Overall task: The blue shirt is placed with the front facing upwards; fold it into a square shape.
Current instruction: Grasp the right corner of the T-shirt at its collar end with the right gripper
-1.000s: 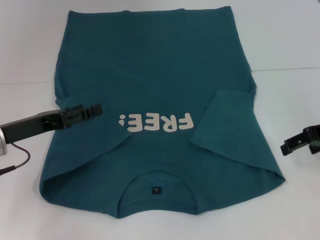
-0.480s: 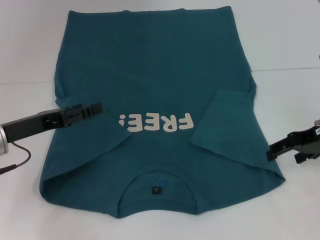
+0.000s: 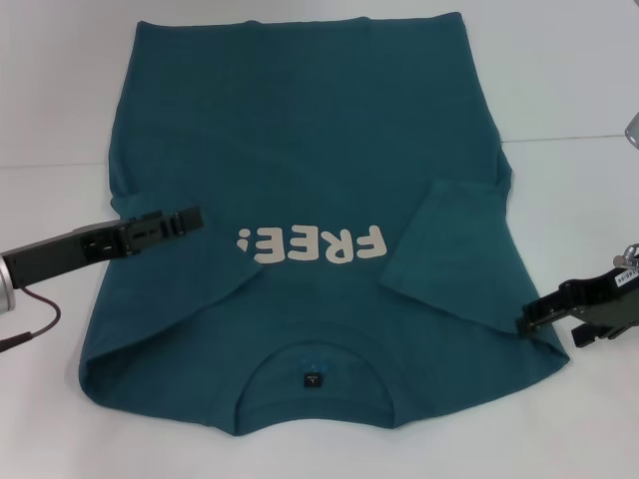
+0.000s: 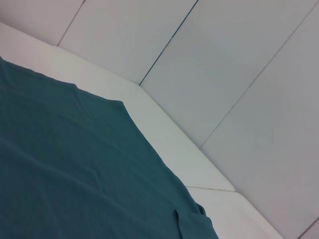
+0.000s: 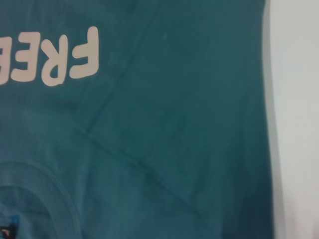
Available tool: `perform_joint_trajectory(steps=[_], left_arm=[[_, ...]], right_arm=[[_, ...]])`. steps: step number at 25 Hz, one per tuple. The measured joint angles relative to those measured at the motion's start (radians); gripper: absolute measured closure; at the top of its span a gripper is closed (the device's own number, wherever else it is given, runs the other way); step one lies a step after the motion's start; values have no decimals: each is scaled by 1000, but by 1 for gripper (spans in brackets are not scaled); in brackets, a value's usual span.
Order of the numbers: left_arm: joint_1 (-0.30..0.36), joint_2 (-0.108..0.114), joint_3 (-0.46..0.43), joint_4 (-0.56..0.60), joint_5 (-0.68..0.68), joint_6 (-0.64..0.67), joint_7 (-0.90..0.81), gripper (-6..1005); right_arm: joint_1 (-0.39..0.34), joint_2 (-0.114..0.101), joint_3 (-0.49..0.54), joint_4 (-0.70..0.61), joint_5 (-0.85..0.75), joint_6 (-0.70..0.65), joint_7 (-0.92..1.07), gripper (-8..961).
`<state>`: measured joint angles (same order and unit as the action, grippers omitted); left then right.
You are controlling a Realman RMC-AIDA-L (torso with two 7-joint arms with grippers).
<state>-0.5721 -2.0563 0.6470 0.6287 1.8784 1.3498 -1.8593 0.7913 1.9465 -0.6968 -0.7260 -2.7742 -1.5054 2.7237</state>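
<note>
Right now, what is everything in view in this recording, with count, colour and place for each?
blue shirt: one, dark teal-blue, spread front up across the table, collar nearest the robot, both sleeves folded in over the body.
"FREE!" print: one, cream, on the chest, reading upside down from the head view.
neck label: one, small and dark, inside the collar.
table: one, white, under the shirt.
wall: white panels behind the table.
cable: one, dark, by the left arm.
left hand: one, black, above the folded-in left sleeve.
right hand: one, black, at the shirt's right edge near the shoulder.
</note>
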Motion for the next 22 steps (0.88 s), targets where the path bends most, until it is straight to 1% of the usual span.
perform_joint_trajectory(steps=[9,22], left_arm=[[3,-1,-1,0,-1,0,0,127],[-3,-1,-1,-11,-1,-15,2,126]], right_arm=[[-4,2,11,12,9,4,5,28],[-14,-4,22,50,9,37,5,29]])
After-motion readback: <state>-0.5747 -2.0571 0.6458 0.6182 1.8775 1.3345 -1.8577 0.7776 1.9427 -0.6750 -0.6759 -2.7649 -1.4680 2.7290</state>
